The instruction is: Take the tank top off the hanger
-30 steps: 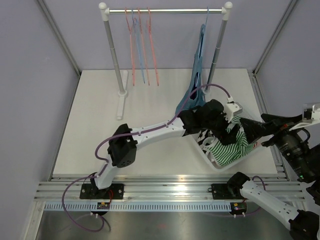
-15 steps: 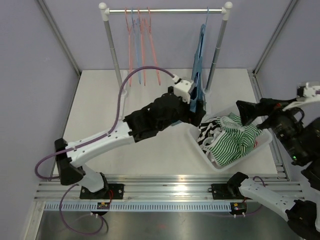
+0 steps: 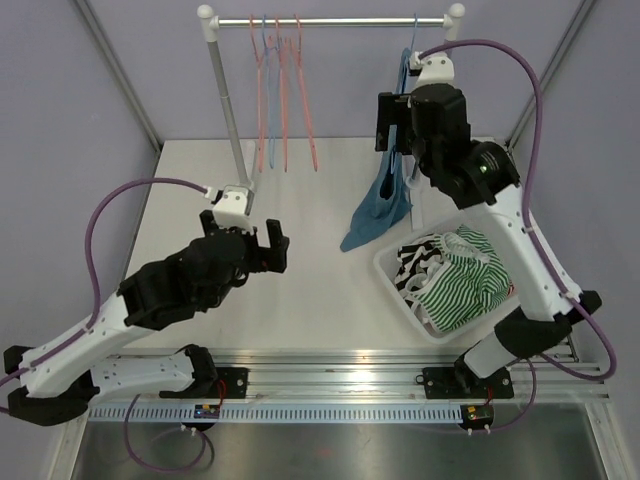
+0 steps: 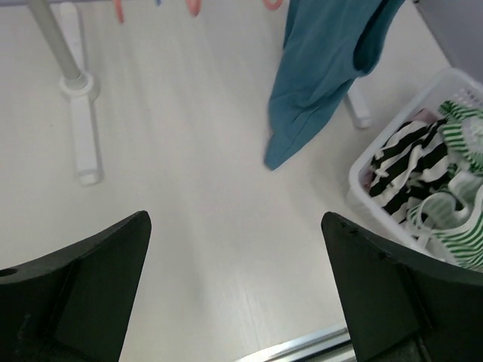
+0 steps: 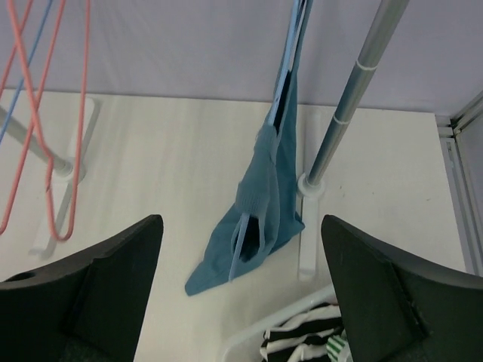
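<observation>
Across the rear of the white table (image 3: 300,200) stands the clothes rack (image 3: 340,21). A white basket (image 3: 388,272) at front right holds striped garments (image 3: 460,285). The teal tank top (image 3: 385,200) hangs on the blue hanger (image 5: 293,38) at the rail's right end, beside the right post, its lower corner down at the table. Empty hangers (image 3: 283,90) hang near the left post. Right gripper (image 5: 241,222): jaws wide apart, nothing held, up near the rail facing the tank top. Left gripper (image 4: 234,226): jaws wide apart, empty, above the table, well apart from the garment.
</observation>
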You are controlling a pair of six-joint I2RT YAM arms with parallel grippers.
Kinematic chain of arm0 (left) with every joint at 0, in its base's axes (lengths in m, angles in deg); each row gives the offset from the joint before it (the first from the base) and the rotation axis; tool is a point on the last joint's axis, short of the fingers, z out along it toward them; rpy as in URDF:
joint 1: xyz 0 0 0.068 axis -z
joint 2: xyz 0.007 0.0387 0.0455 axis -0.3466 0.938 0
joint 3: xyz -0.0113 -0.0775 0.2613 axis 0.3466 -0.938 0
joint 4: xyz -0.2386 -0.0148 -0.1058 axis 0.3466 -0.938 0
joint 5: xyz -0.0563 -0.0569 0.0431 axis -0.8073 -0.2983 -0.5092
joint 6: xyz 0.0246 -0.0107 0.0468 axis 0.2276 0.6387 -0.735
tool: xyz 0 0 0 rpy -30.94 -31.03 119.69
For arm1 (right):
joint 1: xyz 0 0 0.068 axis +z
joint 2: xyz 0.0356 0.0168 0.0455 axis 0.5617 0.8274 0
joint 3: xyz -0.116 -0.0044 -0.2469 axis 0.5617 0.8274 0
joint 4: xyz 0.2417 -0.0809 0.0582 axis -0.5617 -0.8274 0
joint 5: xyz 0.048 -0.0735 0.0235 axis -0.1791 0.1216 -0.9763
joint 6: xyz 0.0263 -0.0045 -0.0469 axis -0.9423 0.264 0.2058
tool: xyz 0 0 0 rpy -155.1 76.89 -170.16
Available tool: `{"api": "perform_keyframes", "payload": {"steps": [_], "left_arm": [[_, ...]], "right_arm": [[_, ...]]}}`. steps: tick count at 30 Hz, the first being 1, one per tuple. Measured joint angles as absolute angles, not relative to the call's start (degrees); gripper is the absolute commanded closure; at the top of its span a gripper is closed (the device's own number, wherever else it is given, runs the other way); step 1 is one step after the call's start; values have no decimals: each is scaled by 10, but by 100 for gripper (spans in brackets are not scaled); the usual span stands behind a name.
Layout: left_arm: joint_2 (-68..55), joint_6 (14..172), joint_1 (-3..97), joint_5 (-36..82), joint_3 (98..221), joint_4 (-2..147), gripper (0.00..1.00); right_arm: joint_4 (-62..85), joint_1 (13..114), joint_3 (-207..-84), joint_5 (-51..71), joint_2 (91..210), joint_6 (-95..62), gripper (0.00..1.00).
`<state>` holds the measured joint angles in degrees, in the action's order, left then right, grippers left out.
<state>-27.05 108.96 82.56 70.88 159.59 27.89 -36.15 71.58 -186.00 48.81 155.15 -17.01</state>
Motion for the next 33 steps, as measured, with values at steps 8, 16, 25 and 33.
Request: {"api": "perform_keyframes", "payload": {"steps": [8,16,25,33], "left_arm": [[-410,1094,826,710,1519,178,1],[-500,1071,826,683,1462,183,1],[-495,1062,826,664,1462,188,1],[-495,1060,826,660,1458,191,1]], "right_arm": [[-353,609,-2040,445,1726,-166,25],[-340,598,-2127,446,1830,-154,52],[-341,579,-2139,446,1857,-151,92],[-341,577,-2145,437,1860,-163,100]]}}
